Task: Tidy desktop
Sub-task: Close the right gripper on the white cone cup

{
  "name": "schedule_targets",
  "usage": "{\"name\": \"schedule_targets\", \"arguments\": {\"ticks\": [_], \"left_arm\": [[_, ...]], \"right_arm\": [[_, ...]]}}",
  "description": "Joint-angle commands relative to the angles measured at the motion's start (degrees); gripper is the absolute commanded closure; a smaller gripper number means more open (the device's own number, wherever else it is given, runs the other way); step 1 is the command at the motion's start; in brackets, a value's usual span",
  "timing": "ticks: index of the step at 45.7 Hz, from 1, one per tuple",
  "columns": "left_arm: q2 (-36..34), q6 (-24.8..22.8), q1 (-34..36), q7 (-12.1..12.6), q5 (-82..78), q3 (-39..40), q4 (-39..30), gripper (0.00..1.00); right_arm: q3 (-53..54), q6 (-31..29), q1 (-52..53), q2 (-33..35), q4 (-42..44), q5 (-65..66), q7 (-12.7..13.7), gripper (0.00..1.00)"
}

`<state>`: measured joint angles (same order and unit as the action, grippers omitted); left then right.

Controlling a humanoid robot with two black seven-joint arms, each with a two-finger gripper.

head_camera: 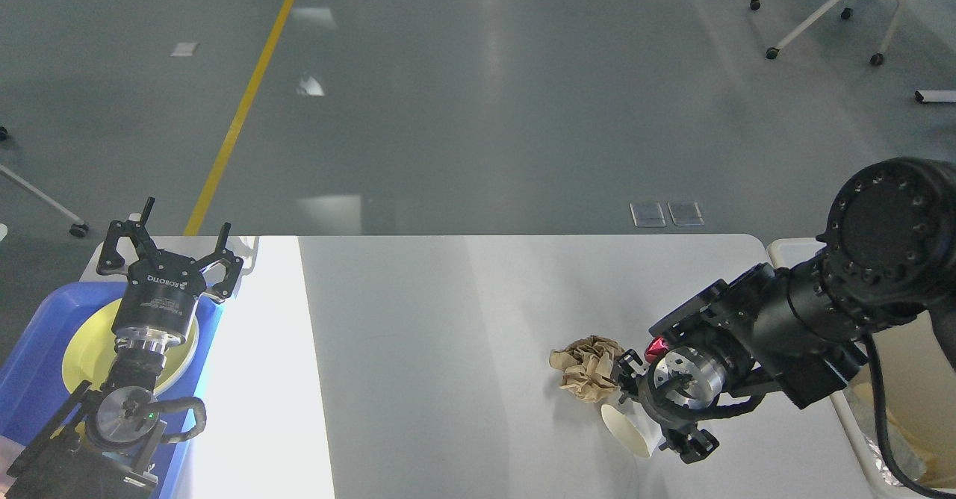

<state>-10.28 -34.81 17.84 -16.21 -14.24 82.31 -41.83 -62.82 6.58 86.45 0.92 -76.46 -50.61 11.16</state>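
The white worktop fills the lower middle of the head view and is mostly bare. What remains on it sits toward four o'clock: a crumpled ball of brown paper, just beside it at its five o'clock a white paper cup lying on its side with its mouth toward the camera, and a shiny red thing partly hidden by the right tool.

The right tool is down low over these, close against the cup and just beside the paper. It is seen end-on and dark, so though its fingers are apart, whether they have hold of anything cannot be told.

The left tool hangs at nine o'clock above a blue tray that holds a yellow plate; its fingers are spread wide and hold nothing.

At the three o'clock edge stands a cream bin with some crumpled material already in it.

The tidying looks well advanced: probably only the paper, the cup and the red thing are left to clear, most likely into the bin.
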Motion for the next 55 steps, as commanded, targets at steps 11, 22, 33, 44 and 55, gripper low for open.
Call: {"name": "schedule_targets", "arguments": {"ticks": [11, 22, 33, 44, 55], "left_arm": [[0.0, -0.08, 0.0, 0.03, 0.0, 0.04, 0.0, 0.03], [0.0, 0.0, 0.0, 0.03, 0.0, 0.04, 0.0, 0.03], [0.0, 0.0, 0.0, 0.04, 0.0, -0.04, 0.0, 0.03], [0.0, -0.08, 0.0, -0.05, 0.0, -0.04, 0.0, 0.03], [0.0, -0.08, 0.0, -0.05, 0.0, 0.04, 0.0, 0.03]], "right_arm": [[0.24, -0.07, -3.48, -1.36, 5.44, 0.25, -0.08, 0.03], [0.24, -0.07, -4.88, -1.45, 6.67, 3.94, -0.08, 0.0], [0.59, -0.25, -6.29, -1.98, 8.7, 3.85, -0.08, 0.11], [0.6, -0.42, -7.08, -2.68, 9.31, 3.15, 0.01, 0.52], [0.68, -0.51, -6.29, -2.59, 8.79, 2.8, 0.01, 1.0]]}}
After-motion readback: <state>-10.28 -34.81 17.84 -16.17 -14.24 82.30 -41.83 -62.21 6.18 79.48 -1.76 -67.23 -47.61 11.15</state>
